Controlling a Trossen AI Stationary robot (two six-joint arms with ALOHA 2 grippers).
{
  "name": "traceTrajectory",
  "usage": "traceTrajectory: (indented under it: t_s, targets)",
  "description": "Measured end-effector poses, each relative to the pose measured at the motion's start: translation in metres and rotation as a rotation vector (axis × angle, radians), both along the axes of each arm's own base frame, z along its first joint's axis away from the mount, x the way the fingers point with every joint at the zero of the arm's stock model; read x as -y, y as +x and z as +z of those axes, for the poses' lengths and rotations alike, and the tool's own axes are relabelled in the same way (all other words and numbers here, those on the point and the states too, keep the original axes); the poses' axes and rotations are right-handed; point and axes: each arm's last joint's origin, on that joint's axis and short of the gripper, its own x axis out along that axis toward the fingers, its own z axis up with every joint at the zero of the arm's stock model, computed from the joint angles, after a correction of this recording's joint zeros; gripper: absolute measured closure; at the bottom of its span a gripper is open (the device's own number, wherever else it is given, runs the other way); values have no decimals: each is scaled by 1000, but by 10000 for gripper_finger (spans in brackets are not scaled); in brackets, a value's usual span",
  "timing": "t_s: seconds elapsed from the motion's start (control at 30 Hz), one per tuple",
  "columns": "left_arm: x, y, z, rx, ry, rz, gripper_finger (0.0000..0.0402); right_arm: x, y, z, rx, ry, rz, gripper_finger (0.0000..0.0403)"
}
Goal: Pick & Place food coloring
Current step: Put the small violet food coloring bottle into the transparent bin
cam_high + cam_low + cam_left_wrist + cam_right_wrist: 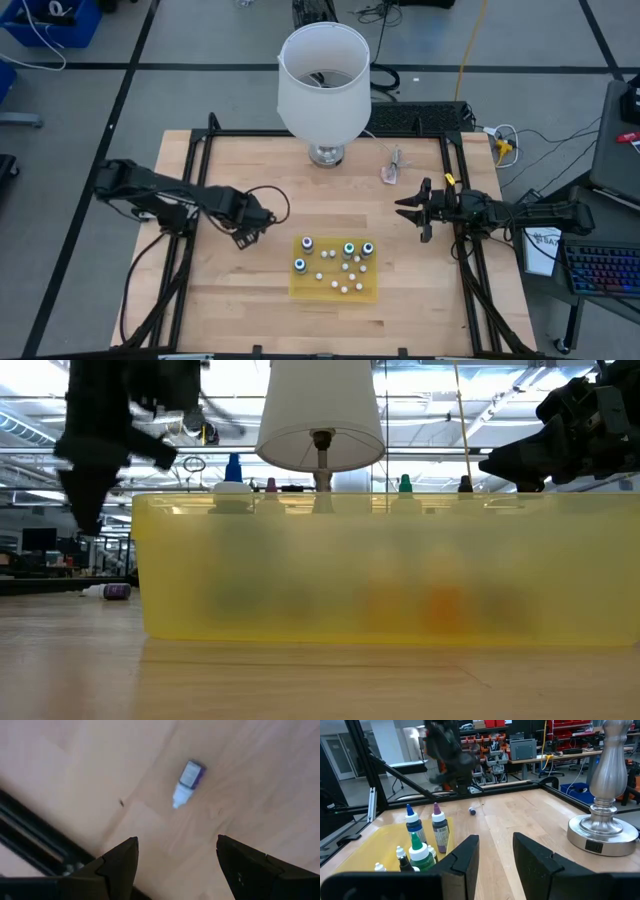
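Left gripper (175, 862) jaws apart, empty; right gripper (495, 851) likewise.

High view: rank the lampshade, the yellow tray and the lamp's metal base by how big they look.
1-2. lampshade and yellow tray; the lampshade sits nearer the camera, and which of the two is ahead is unsure
3. lamp base, mostly hidden beneath the shade

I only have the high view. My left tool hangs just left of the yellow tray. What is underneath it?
Observer: A small bottle lies on its side on the bare table, below the left tool.
Operator: Is that tool gripping anything?
Observer: No. Its fingers are apart and empty, above the bottle.
Operator: And the right one?
Observer: The right tool is open and empty too, pointing past the yellow tray toward that bottle.
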Motion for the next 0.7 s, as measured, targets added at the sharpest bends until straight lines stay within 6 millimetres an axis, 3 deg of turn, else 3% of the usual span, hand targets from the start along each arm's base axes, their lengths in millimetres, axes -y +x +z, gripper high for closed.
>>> traceTrajectory:
  t_s: [0.13,0.3,0.43,0.7]
  targets:
    - [-11,-5,-32,-17,-104,41,133,0,0,0,0,0,0,291]
    - [-17,-9,-53,22,-89,4,133,0,0,0,0,0,0,291]
    - [-20,-10,-60,54,-2,-54,133,0,0,0,0,0,0,291]
    - [-19,-14,-70,63,-37,-73,133,0,0,0,0,0,0,291]
